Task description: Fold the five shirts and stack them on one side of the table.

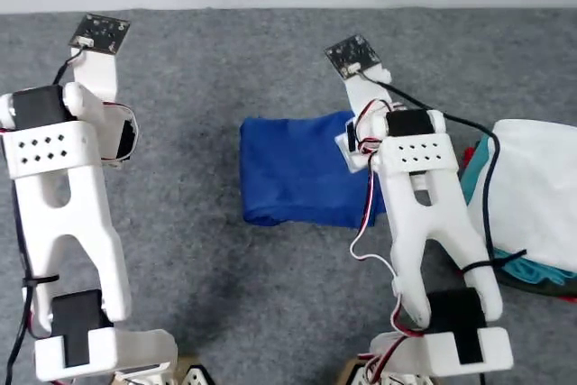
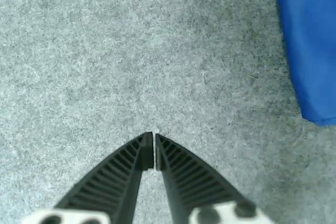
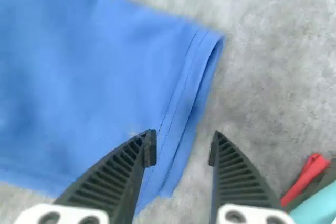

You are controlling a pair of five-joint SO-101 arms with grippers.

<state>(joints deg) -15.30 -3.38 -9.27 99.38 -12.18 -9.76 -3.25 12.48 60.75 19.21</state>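
Currently the blue shirt (image 1: 297, 173) lies folded at the centre of the high view on the worktop (image 1: 198, 69); a heap (image 1: 541, 187) of other shirts sits at the right edge. Expect light, limp, non-fragile fabric that sags and slides. Pinch the hem (image 3: 185, 82) through all layers. Right jaws stand open astride that hem; left jaws are closed on nothing above bare worktop.

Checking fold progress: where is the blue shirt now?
In the high view, the blue shirt lies folded mid-table, left of the white shirt, its edge beneath the open right gripper.
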